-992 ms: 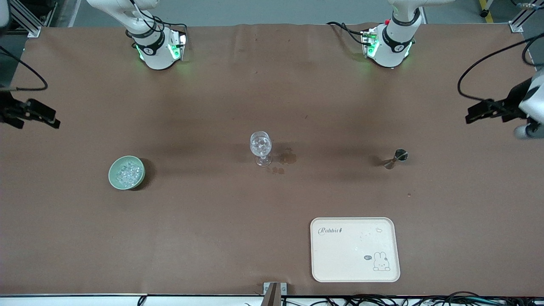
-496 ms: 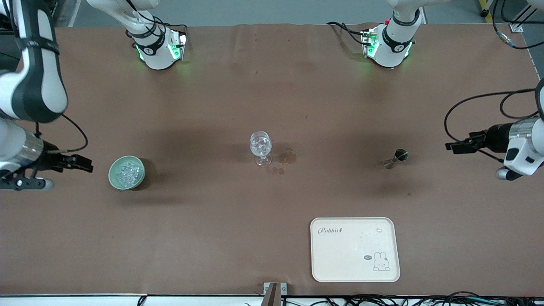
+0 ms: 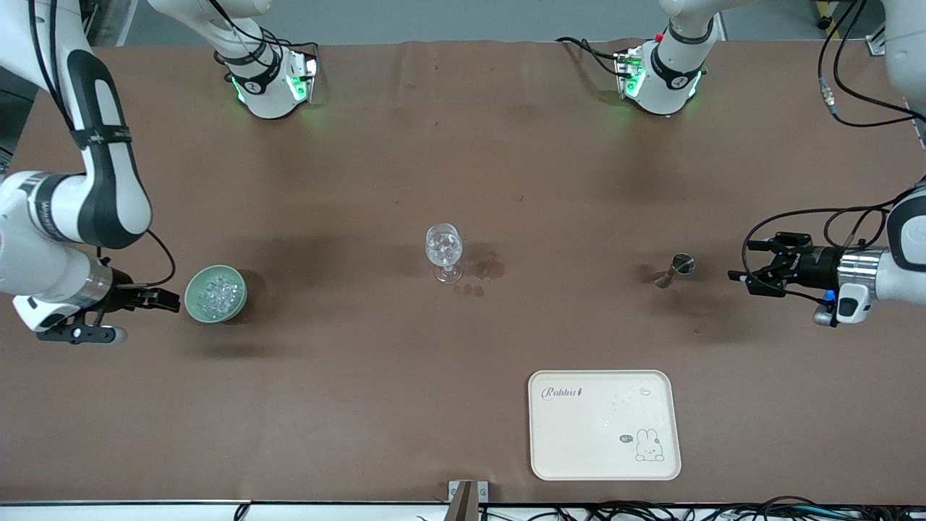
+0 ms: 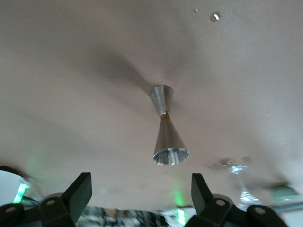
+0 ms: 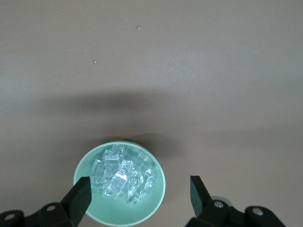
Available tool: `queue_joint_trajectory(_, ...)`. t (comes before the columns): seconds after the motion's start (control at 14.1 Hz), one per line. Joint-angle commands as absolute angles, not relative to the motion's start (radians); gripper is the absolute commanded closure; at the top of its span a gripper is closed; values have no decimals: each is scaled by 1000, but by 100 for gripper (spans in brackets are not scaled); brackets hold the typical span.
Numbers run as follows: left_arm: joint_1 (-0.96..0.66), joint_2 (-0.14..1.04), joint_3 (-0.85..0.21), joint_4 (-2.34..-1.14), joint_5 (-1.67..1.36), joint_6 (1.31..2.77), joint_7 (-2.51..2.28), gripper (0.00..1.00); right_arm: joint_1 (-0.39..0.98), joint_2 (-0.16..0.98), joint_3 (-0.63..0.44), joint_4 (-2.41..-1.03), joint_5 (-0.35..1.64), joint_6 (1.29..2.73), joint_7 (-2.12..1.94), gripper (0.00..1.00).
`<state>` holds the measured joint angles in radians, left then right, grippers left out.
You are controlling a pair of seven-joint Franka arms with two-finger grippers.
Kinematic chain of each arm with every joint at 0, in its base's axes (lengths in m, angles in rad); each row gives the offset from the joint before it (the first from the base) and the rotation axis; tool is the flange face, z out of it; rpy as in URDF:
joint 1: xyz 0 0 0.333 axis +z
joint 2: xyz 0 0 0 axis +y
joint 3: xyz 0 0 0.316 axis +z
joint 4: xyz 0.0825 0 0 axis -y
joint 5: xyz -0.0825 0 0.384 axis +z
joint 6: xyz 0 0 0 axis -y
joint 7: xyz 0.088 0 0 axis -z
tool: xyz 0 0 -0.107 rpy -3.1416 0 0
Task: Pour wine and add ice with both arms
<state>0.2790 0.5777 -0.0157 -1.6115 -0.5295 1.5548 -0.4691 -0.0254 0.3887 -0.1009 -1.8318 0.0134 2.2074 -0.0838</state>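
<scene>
A pale green bowl point(image 3: 194, 297) holds a heap of clear ice point(image 3: 218, 295) toward the right arm's end of the table. My right gripper point(image 3: 172, 299) is open and empty, well above the table beside the bowl. In the right wrist view the bowl point(image 5: 118, 215) and ice point(image 5: 124, 177) lie between its open fingers point(image 5: 78, 195). A metal jigger point(image 3: 673, 269) stands toward the left arm's end. My left gripper point(image 3: 739, 272) is open and empty, apart from the jigger and higher than it. The left wrist view shows the jigger point(image 4: 165, 127) ahead of the open gripper point(image 4: 140, 189). A clear stemmed glass point(image 3: 443, 250) stands mid-table.
A cream tray point(image 3: 604, 425) with a rabbit print lies nearer the front camera than the jigger. Dark wet stains point(image 3: 492, 269) mark the brown table cover beside the glass. Both arm bases stand along the table's back edge.
Both arms have swung in from the table's ends and come down. The right gripper has moved up to the bowl and the left gripper toward the jigger.
</scene>
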Motion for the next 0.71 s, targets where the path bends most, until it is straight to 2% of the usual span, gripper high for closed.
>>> queue_joint_trajectory(0.0, 305, 653, -20, -1589, -630, 1539, -499, 11, -21, 382, -95, -1968, 14, 2354, -75, 9)
queue_joint_trajectory(0.14, 307, 702, -20, -1588, -710, 1539, -566, 13, -17, 394, -94, -2005, 14, 2405, -75, 11)
queue_joint_trajectory(0.43, 302, 758, -18, -1586, -798, 1540, -692, 15, 14, 394, -95, -2028, 14, 2410, -46, 26)
queue_joint_trajectory(0.64, 304, 798, -20, -1586, -801, 1540, -673, 19, 18, 411, -95, -2029, 14, 2408, -38, 31)
